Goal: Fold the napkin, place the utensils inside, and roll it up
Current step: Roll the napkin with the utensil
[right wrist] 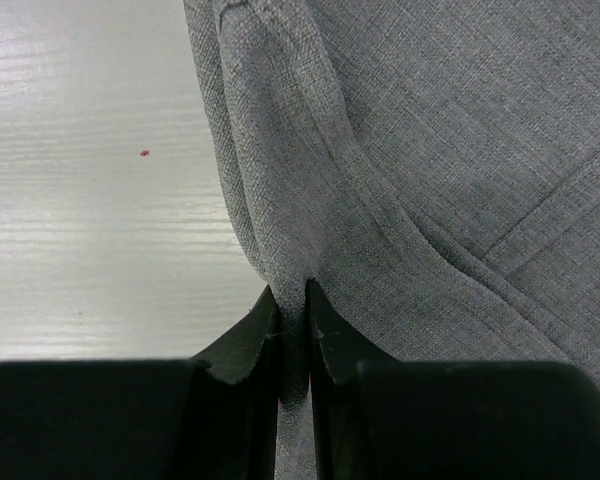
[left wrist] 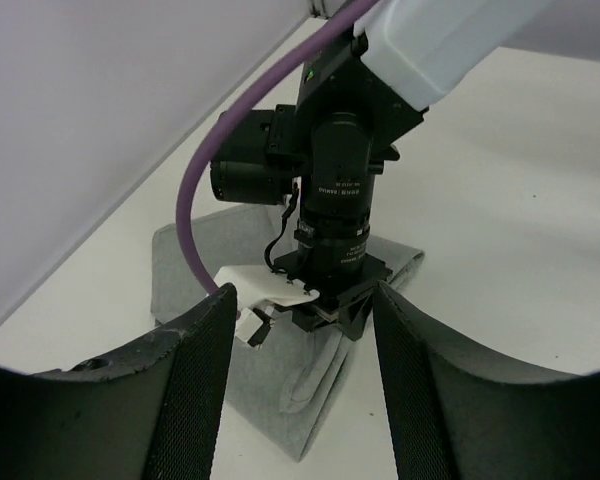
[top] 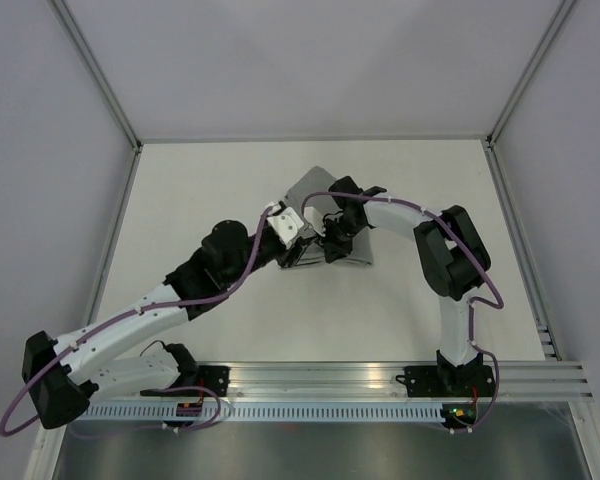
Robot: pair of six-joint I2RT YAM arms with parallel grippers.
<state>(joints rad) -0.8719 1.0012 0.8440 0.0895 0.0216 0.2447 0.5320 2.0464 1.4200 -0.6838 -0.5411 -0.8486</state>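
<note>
Napkin (right wrist: 430, 150) cloth is pinched between the fingers (right wrist: 245, 350) of the right gripper (right wrist: 292, 310). The two black fingers are pressed almost together on a raised fold of the grey fabric, at the cloth's edge beside the bare white table (right wrist: 80, 220). From this pinch a soft ridge runs up across the cloth, and a straight seam-like line crosses the flat part on the right.

The fingers (left wrist: 195, 390) of the left gripper (left wrist: 302, 300) are spread wide and hold nothing. Between them the left wrist view shows the right arm's wrist (left wrist: 340, 200) standing down on the napkin, with a purple cable (left wrist: 195, 200) curving beside it.

From above, the napkin lies folded near the middle of the table, partly hidden under both grippers, which meet over it close together. A small red dot (right wrist: 144, 153) sits on the table beside the cloth.
</note>
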